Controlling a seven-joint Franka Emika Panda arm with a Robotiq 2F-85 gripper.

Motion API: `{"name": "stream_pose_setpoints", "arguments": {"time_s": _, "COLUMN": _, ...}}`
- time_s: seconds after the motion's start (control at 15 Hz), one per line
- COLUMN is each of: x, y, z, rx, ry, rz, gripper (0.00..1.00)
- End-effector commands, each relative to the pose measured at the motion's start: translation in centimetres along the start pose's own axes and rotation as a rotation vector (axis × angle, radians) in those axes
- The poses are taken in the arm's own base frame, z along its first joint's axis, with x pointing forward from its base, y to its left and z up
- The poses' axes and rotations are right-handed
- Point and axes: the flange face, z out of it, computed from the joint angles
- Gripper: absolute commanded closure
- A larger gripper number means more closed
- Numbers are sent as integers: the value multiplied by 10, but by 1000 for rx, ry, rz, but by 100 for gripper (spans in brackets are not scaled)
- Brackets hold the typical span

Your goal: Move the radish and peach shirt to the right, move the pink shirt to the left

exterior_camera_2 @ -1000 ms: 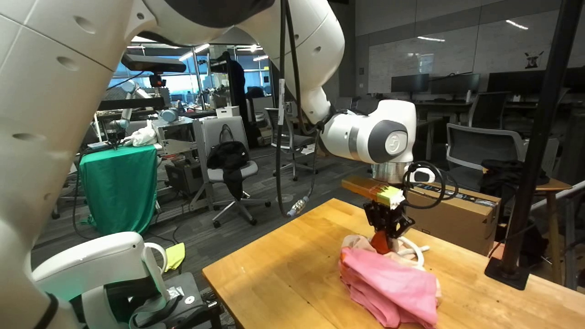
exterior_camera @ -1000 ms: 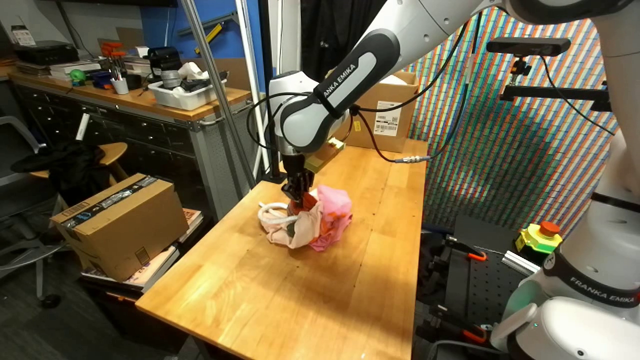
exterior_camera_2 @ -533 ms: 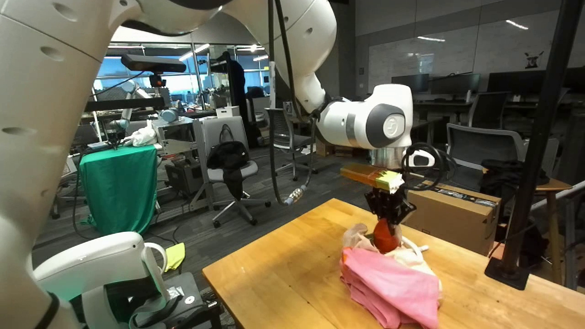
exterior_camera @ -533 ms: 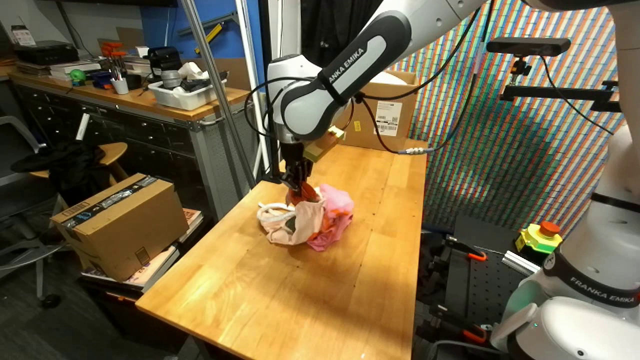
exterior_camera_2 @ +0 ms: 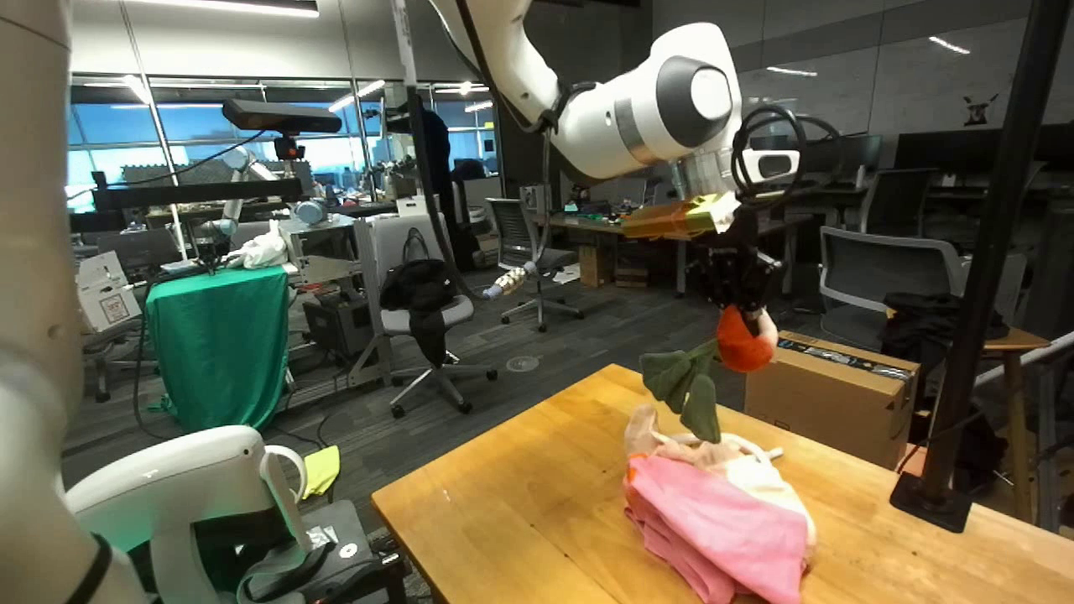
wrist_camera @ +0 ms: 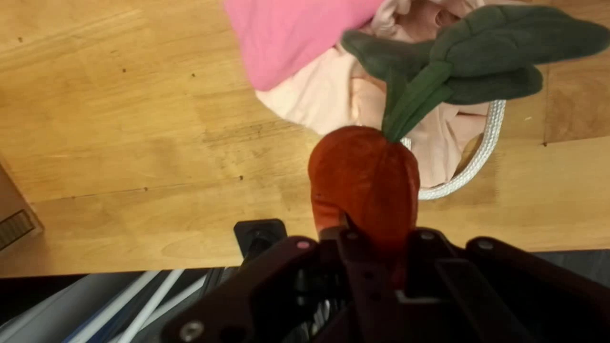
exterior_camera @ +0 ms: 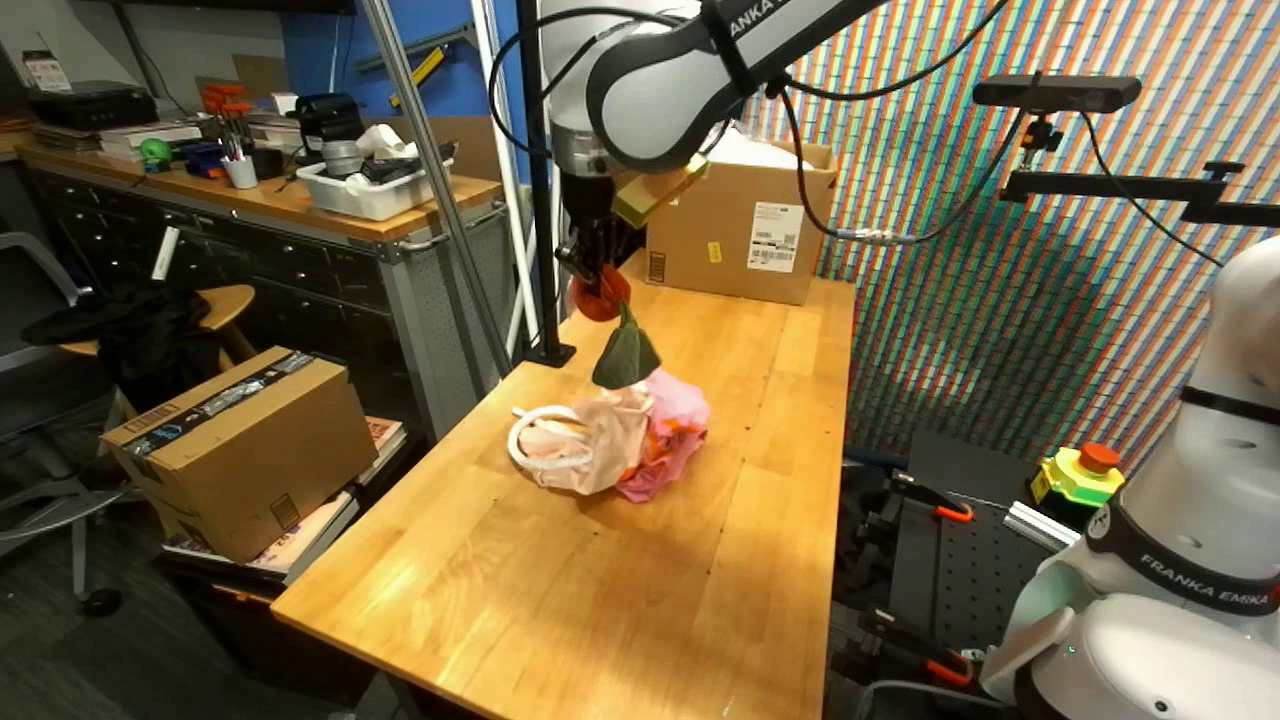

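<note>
Radish (wrist_camera: 367,176) clasped in my jaws, leaves (wrist_camera: 481,52) hanging;
I hold it root-up, high, probably so nothing drags with it; the peach shirt (exterior_camera: 588,452) lies partly under the pink shirt (exterior_camera_2: 722,528), nearer the bench (exterior_camera: 550,600) edge away from my base (exterior_camera: 1200,500).

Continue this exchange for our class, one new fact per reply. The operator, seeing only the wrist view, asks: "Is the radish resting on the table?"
Observer: No; both exterior views show the radish held in the air, higher than the table.
Operator: Do its leaves point up or down?
Observer: Down; both exterior views show them hanging below its red part.
Operator: My picture crops the pink shirt; what's missing?
Observer: A side with layered folds, seen in an exterior view.
</note>
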Motion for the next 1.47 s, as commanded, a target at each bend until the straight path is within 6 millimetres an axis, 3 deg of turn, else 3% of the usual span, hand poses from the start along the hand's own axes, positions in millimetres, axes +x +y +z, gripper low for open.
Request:
{"name": "stream_pose_setpoints", "arguments": {"time_s": 0.0, "x": -10, "y": 15, "z": -52, "rx": -63, "ry": 66, "rz": 38, "gripper": 92}}
{"name": "stream_pose_setpoints", "arguments": {"time_s": 0.2, "x": -11, "y": 26, "z": -75, "rx": -81, "ry": 91, "rz": 62, "gripper": 92}}
{"name": "stream_pose_setpoints", "arguments": {"time_s": 0.47, "x": -8, "y": 54, "z": -85, "rx": -79, "ry": 103, "rz": 105, "gripper": 92}}
{"name": "stream_pose_setpoints", "arguments": {"time_s": 0.6, "x": -5, "y": 80, "z": -82, "rx": -85, "ry": 103, "rz": 155, "gripper": 92}}
{"name": "stream_pose_setpoints", "arguments": {"time_s": 0.87, "x": -10, "y": 153, "z": -68, "rx": -97, "ry": 94, "rz": 312, "gripper": 92}}
{"name": "stream_pose_setpoints", "arguments": {"time_s": 1.07, "x": -23, "y": 215, "z": -59, "rx": -113, "ry": 92, "rz": 454, "gripper": 92}}
{"name": "stream_pose_setpoints", "arguments": {"time_s": 1.4, "x": -46, "y": 295, "z": -43, "rx": -120, "ry": 95, "rz": 672, "gripper": 92}}
